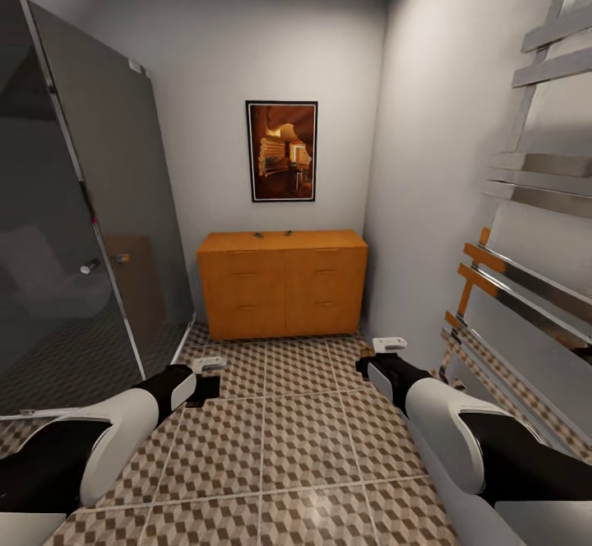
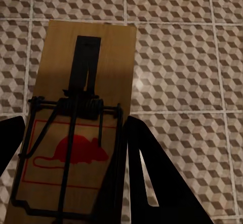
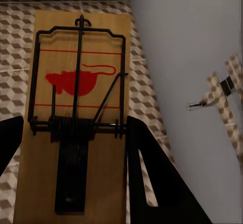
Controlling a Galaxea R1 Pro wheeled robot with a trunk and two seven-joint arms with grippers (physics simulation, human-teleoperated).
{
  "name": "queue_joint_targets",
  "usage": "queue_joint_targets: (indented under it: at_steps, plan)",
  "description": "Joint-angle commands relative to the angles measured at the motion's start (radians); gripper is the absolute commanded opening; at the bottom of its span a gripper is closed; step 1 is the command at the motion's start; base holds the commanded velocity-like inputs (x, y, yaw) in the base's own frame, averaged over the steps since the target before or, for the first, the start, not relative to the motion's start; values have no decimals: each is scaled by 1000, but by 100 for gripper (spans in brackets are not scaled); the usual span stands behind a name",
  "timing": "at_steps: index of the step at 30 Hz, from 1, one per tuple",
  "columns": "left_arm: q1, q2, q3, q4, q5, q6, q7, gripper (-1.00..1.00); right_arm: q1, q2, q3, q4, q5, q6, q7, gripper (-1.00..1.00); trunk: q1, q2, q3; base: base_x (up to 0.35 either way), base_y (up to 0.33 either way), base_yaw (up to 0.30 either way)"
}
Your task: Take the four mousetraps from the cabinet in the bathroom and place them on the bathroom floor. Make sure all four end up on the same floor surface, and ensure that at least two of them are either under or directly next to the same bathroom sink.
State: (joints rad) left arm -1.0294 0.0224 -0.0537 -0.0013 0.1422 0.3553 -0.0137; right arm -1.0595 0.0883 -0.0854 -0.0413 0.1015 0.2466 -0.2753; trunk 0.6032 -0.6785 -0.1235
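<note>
Here a mousetrap (image 2: 76,128) is clamped in the left gripper (image 1: 205,375) and another (image 3: 76,118) in the right gripper (image 1: 380,355), each board's long axis running along the fingers. Two more mousetraps (image 1: 273,234) are seen on the cabinet (image 1: 282,283) ahead, above the floor (image 1: 279,447).

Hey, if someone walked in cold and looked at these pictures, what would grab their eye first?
Probably the mousetraps in the wrist views: one wooden board with a red mouse print sits between the left gripper's fingers, another in the right gripper. Next, the orange-brown cabinet against the far wall, beneath a framed picture, with two small dark items on top.
</note>
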Motion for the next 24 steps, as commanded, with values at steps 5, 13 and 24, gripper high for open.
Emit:
queue_joint_targets:
  at_steps: [5,13,24]
  plan:
    - [-1,-1,-6,0,7,3,-2,-100,-1,0,-9,-2,6,5,-4,-100,0,-2,-2,-33,0,0]
    - [0,-3,-6,0,7,2,-2,-100,-1,-1,-10,-2,6,8,2,-100,0,-2,-2,-3,0,0]
    - [0,-4,-6,0,7,2,0,-100,-1,0,-10,0,4,5,1,-100,0,-2,-2,0,0,65]
